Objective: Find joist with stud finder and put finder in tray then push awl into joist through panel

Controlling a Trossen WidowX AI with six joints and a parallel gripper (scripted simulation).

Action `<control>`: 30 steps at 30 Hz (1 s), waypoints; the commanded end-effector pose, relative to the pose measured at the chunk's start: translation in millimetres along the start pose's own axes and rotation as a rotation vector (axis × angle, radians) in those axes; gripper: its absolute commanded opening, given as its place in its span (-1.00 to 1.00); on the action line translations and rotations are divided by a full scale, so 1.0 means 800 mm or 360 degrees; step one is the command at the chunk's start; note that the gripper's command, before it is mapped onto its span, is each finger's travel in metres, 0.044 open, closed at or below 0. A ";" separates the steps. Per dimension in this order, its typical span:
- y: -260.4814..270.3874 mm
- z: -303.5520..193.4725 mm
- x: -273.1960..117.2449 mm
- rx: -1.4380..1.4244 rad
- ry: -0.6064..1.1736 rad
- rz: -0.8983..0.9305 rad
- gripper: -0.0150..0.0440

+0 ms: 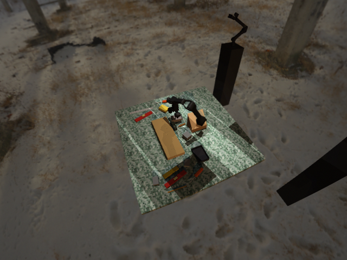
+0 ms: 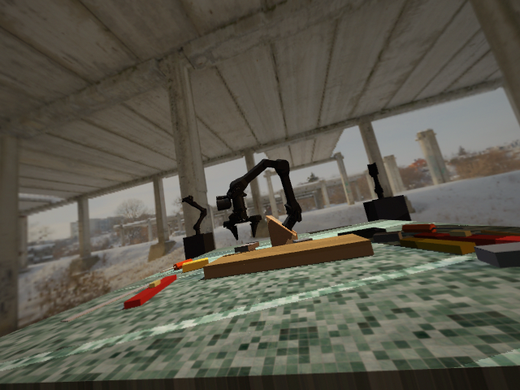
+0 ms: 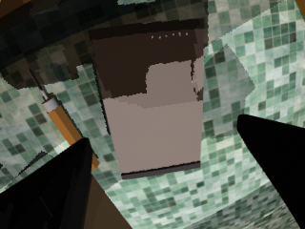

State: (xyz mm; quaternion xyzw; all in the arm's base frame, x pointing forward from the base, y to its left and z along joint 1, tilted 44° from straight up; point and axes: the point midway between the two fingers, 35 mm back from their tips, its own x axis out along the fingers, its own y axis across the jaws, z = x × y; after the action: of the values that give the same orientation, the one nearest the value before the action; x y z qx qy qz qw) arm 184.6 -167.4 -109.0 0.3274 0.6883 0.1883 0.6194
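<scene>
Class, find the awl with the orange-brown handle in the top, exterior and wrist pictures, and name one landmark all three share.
Top: awl just above centre, left of the tan wedge.
Exterior: not visible.
Wrist: left side, its metal tip toward the upper left.
Shared landmark: the grey-topped block, close to the awl in top and wrist.

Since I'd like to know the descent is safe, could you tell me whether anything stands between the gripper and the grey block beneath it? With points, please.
Nothing visible stands between the open gripper (image 1: 173, 111) (image 2: 244, 237) (image 3: 163, 129) and the grey block (image 1: 176, 119) (image 2: 246, 247) (image 3: 157, 138). The awl (image 1: 181, 124) (image 3: 65, 125) lies beside the block, partly hidden by one finger in the wrist view, so that finger might come down near its handle.
</scene>
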 end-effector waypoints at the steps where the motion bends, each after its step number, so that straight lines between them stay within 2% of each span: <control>1: 0.002 -0.002 0.013 0.0008 0.0013 0.0018 1.00; 27: 0.003 0.000 0.058 0.0007 0.0013 0.0021 1.00; 30: 0.003 0.000 0.058 0.0007 0.0013 0.0021 0.73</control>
State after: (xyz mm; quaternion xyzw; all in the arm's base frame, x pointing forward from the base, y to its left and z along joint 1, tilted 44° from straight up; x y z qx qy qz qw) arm 185.9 -137.1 -140.0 0.3270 0.6885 0.1919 0.6182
